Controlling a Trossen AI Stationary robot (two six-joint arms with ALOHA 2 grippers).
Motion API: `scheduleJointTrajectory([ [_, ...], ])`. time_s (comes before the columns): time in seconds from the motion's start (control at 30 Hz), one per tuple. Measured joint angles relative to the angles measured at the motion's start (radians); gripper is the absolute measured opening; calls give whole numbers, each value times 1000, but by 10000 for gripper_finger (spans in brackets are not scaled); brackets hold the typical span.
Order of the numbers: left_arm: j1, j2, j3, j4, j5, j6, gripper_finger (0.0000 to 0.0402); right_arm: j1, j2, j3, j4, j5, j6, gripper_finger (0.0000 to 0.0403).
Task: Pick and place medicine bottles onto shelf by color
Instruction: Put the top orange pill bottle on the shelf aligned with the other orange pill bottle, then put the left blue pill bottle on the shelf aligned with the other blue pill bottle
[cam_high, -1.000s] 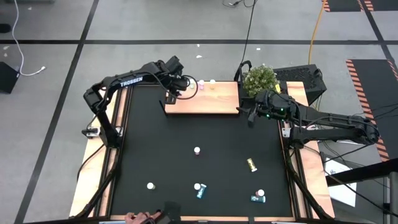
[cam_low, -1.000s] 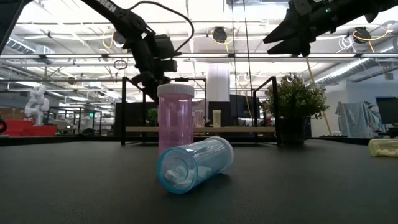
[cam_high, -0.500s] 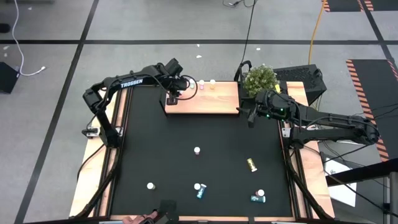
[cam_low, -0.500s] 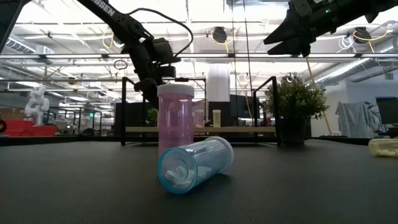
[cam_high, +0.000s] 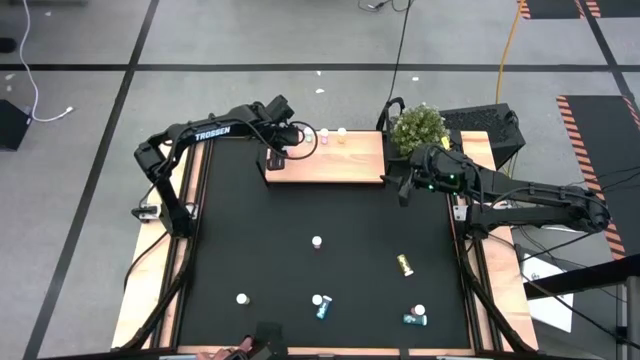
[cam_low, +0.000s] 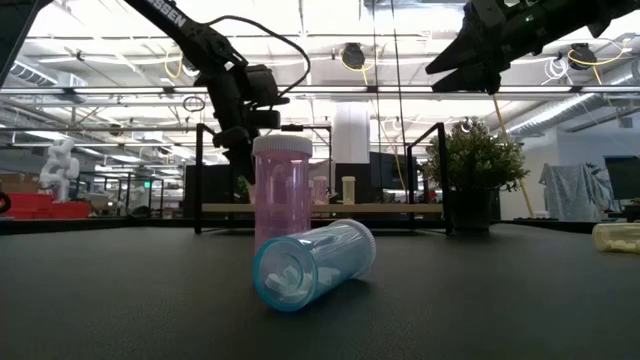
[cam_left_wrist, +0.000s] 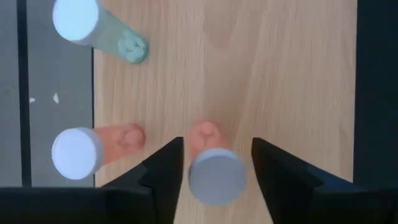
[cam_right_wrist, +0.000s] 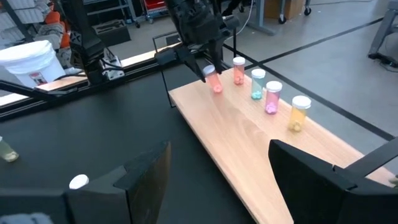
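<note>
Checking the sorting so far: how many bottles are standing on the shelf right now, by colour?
Salmon-pink bottles: 2
Magenta bottle: 1
Teal bottle: 1
Yellow bottle: 1
Total: 5

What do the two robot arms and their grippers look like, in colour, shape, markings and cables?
Both arms are dark, slim, jointed links. The left arm bears white TROSSEN lettering, and a black cable loops by its wrist. The right arm shows small green lights near its wrist. The left gripper and the right gripper each have two flat, black, angular fingers.
</note>
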Motion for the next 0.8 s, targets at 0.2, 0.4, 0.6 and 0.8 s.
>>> scheduleJointTrajectory([
  [0.2, 0, 0, 12, 0, -7, -21, 250, 0, 0, 0, -12, -1, 18, 265],
  [0.4, 0, -2, 74, -14, -14, -25, 284, 0, -2, 0, -13, -4, 30, 265],
  [0.6, -12, -2, 179, -103, -17, -52, 291, 0, -10, 0, -14, -4, 57, 265],
  [0.8, -58, -2, 340, -226, -17, -222, 292, 2, -27, 0, -15, -51, 134, 265],
])
